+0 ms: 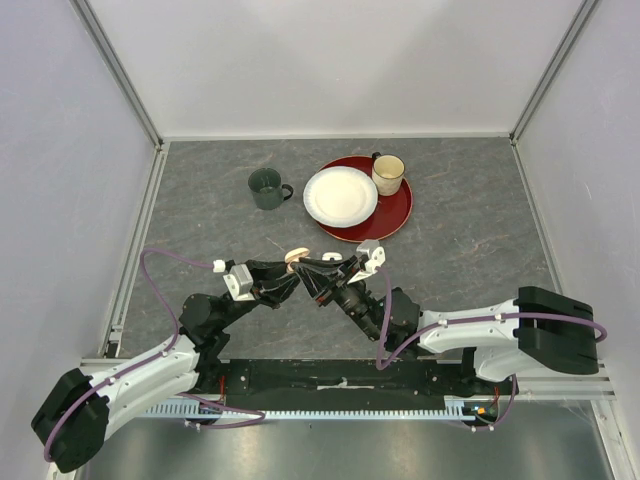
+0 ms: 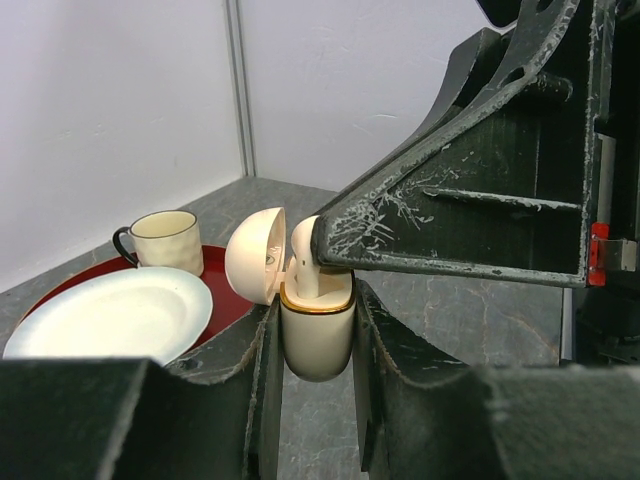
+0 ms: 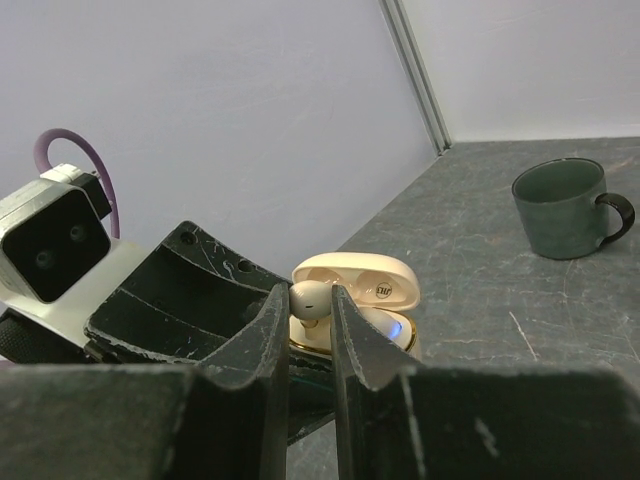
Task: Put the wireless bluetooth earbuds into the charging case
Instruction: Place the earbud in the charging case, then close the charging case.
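From above, the left gripper (image 1: 287,273) and right gripper (image 1: 309,268) meet tip to tip over the grey stone-patterned counter (image 1: 470,250). The pale thing between them is too small to make out there.

The left wrist view shows the left jaws clenched on an upright cream, gold-rimmed charging case (image 2: 316,340), its rounded lid (image 2: 254,255) swung open. A white curved plastic earbud (image 2: 303,262) stands in its mouth.

The right wrist view shows the right jaws grasping that earbud's head, and a small blue light (image 3: 395,328) inside the case. The earbud's lower end is hidden by the case.
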You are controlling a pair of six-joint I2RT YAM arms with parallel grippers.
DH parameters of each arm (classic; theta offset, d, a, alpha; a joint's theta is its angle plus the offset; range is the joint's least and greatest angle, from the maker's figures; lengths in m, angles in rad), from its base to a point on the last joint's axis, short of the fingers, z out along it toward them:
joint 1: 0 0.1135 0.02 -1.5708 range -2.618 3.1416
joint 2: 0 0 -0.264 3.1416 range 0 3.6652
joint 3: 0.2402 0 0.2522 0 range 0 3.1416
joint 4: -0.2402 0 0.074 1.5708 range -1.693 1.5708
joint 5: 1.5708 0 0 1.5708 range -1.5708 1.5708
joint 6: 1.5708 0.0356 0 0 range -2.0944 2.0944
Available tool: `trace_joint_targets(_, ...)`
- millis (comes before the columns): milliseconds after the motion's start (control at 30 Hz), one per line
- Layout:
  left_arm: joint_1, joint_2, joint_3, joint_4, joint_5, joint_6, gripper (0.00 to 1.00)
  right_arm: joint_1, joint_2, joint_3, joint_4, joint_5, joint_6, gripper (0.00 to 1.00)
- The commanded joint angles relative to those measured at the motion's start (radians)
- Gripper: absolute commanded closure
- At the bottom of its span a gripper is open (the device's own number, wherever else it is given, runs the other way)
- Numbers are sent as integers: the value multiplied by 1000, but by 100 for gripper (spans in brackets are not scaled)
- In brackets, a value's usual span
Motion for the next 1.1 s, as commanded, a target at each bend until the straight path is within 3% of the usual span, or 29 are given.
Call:
trace_joint_targets(0,1,-13,51,110,-54,-16,98,23,-22,7,-97,-15,-22,100)
trace_joint_targets(267,1,-13,48,109,-49,-21,98,29,-33,19,-134,-19,-19,90)
trace_joint_targets(600,1,-19,43,87,-26,-16,98,29,-82,58,-163,-2,-53,57)
trace_joint_targets(1067,1,-18,39,63,-9,-11,98,28,-154,99,-99,47,-146,33)
